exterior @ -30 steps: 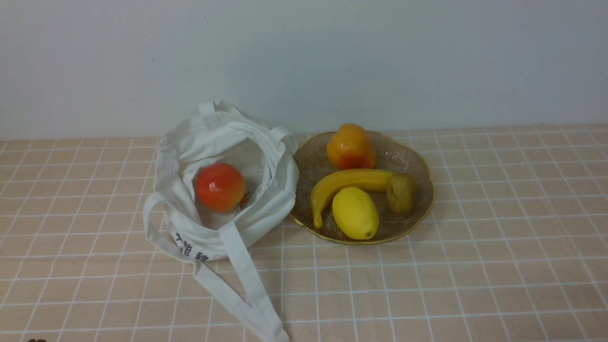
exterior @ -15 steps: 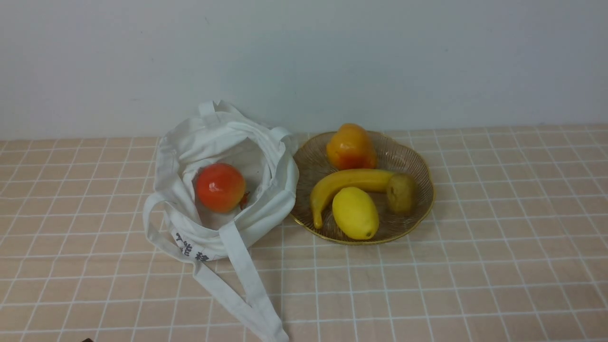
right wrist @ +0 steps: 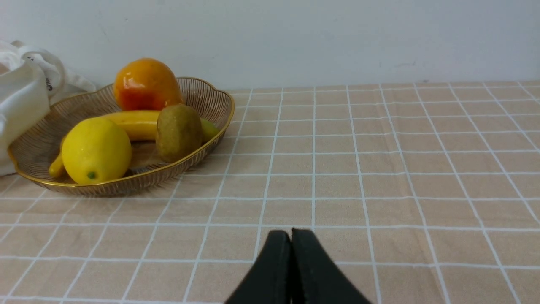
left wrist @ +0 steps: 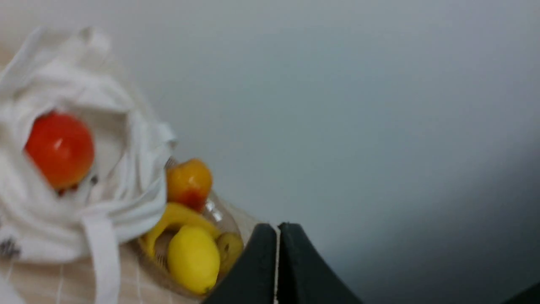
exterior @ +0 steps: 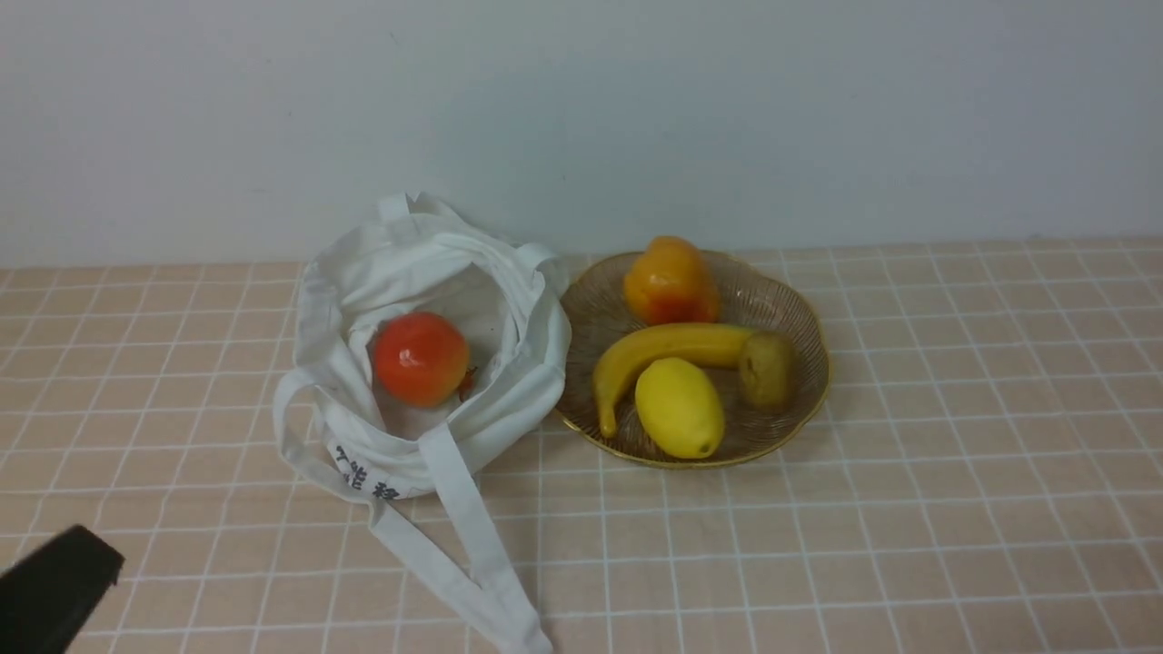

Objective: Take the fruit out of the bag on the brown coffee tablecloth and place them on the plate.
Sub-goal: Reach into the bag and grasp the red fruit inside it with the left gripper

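Motion shows in the lower left corner of the front view, where the dark end of the left arm (exterior: 54, 586) now pokes into the frame; half a second ago that corner showed almost nothing. Nothing else has shifted. The fruit (exterior: 422, 359) lies inside the open bag (exterior: 363, 272) at centre left, its dark tip towards the plate (exterior: 789, 300), which touches the bag's right side on the tablecloth (exterior: 909, 454) covering the bench. The plate already carries a banana (exterior: 663, 350), a lemon (exterior: 679, 406), a kiwi (exterior: 768, 368) and an orange pepper-shaped fruit (exterior: 670, 282). In the left wrist view the left gripper (left wrist: 277, 228) has its fingers pressed together and holds nothing, with the bag and the red ball towards the left of that picture. The right gripper (right wrist: 291, 233) is likewise pressed together, low over bare cloth with the plate at the left of its view. The left arm looks to be starting its reach for the bag; it will need to spread its fingers before it can take the ball, the only fruit seen there.
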Motion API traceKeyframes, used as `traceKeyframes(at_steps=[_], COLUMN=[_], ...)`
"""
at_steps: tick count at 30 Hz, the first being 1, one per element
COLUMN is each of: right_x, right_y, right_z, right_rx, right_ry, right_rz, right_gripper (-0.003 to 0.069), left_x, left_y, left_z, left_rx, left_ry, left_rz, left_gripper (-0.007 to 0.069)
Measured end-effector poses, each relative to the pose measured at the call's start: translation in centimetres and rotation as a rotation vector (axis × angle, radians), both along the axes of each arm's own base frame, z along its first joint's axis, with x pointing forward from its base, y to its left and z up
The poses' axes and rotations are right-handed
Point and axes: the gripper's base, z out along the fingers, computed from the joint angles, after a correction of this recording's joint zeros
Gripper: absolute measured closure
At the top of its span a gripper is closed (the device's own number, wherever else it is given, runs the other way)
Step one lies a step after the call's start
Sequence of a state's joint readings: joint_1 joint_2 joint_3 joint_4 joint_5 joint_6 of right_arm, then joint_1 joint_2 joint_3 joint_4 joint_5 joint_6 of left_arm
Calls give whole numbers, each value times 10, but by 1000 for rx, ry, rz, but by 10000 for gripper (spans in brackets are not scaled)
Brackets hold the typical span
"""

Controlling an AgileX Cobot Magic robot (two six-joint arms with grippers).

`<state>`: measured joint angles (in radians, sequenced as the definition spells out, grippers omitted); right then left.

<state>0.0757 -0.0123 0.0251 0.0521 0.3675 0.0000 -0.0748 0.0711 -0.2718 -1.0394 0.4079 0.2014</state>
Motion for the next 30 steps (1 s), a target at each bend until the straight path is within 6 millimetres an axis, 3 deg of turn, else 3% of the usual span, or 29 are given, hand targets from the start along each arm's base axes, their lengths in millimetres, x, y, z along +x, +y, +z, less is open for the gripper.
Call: traceKeyframes(at_steps=[3, 4, 7, 12, 14, 15, 23, 27, 30], right_x=[0, 0, 0, 0, 0, 0, 0, 0, 0], right_y=[0, 0, 0, 0, 0, 0, 0, 0, 0], right_z=[0, 0, 0, 0, 0, 0, 0, 0, 0], right_rx=[0, 0, 0, 0, 0, 0, 0, 0, 0], right_ry=[0, 0, 0, 0, 0, 0, 0, 0, 0], right_rz=[0, 0, 0, 0, 0, 0, 0, 0, 0], right_gripper=[673, 673, 673, 673, 673, 673, 673, 673, 673], left_x=[10, 22, 52, 111, 124, 144, 252, 293, 310], left_y=[-8, -14, -20, -16, -16, -16, -24, -27, -29], left_z=[20, 24, 14, -5, -8, -6, -11, -17, -22], left_rx=[152, 262, 451, 642, 654, 668, 656, 651, 677], left_ry=[37, 135, 427, 784, 826, 854, 938, 967, 989], left_rz=[-80, -166, -329, -428, -439, -443, -462, -463, -446], left_gripper=[632, 632, 632, 632, 632, 632, 632, 632, 632])
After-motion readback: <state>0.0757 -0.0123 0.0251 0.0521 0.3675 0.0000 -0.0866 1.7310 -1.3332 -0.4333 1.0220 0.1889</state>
